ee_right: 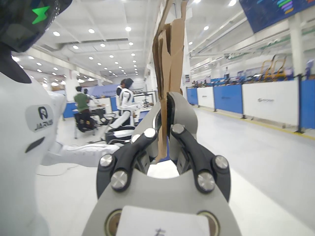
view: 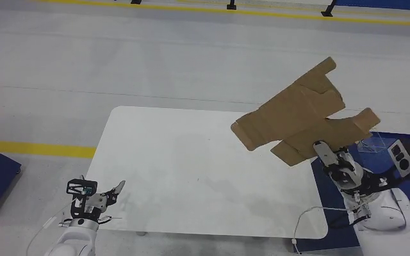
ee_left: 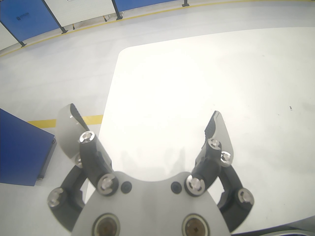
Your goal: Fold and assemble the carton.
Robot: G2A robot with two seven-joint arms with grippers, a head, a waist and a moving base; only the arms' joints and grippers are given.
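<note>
A flat, unfolded brown carton hangs in the air above the white table's far right corner. My right gripper is shut on its near edge, just off the table's right side. In the right wrist view the carton stands edge-on and rises from between the shut fingers of the right gripper. My left gripper stays low at the table's near left corner, open and holding nothing. The left wrist view has its two fingertips of the left gripper spread wide over bare table.
A blue cabinet stands on the floor left of the table, and blue equipment sits at the right. A white cable hangs by the table's near right corner. Yellow floor lines run behind and to the left.
</note>
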